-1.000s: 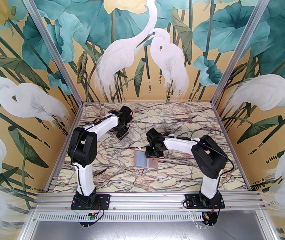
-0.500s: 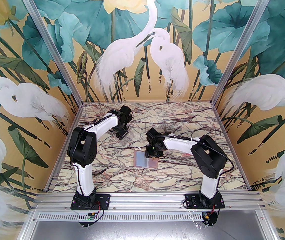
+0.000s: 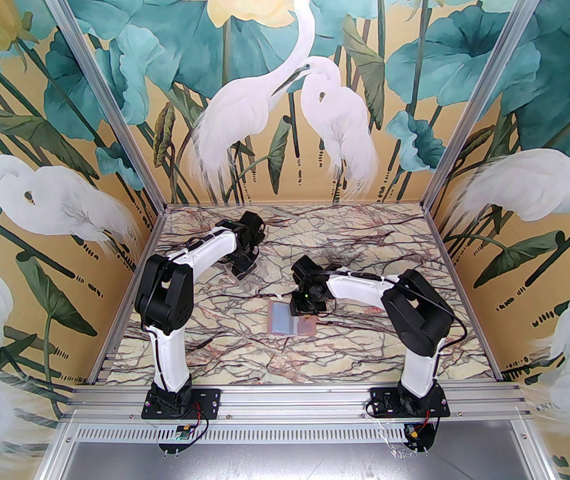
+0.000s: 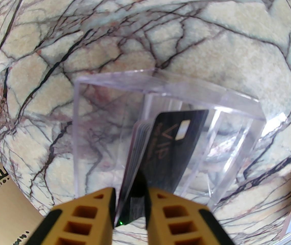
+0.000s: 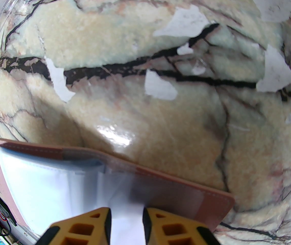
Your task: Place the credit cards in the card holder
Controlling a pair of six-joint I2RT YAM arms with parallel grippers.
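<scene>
- Two arms work over a marble-patterned table (image 3: 365, 248): from their bases the left one reaches toward 1 o'clock, the right one toward 10 o'clock
- Grasping: the left gripper (image 4: 130, 200) is clenched on a stack of credit cards (image 4: 171, 147), with its yellow fingers (image 4: 89, 218) pressed against the two outer faces
- Front card is black, with gold "VIP" lettering and a small pale rectangle near its far edge
- Several more card edges fan out behind it on the 9 o'clock side; their number cannot be read
- Stack stands on edge inside a clear plastic box (image 4: 102, 116) and leans toward 1 o'clock in the left wrist view
- Whether the stack's far edge touches the box floor cannot be told
- Box rests on the table at about 10 o'clock from the card holder (image 3: 280, 320), well apart from it in the top view
- Card holder lies open and flat near the middle of the table, with pale grey-blue sleeves (image 5: 46, 182) facing up over a dusty-pink cover (image 5: 199, 195)
- Position: the right gripper (image 5: 126, 223) hangs directly over the holder's 3 o'clock half
- Its fingers stand close on either side of a pale sleeve leaf; whether they actually pinch it cannot be told
- One translucent leaf lies raised across the pink cover on the 3 o'clock side in the right wrist view
- Surface defect: white worn patches (image 5: 181, 24) mark the tabletop from 10 to 2 o'clock beyond the holder
</scene>
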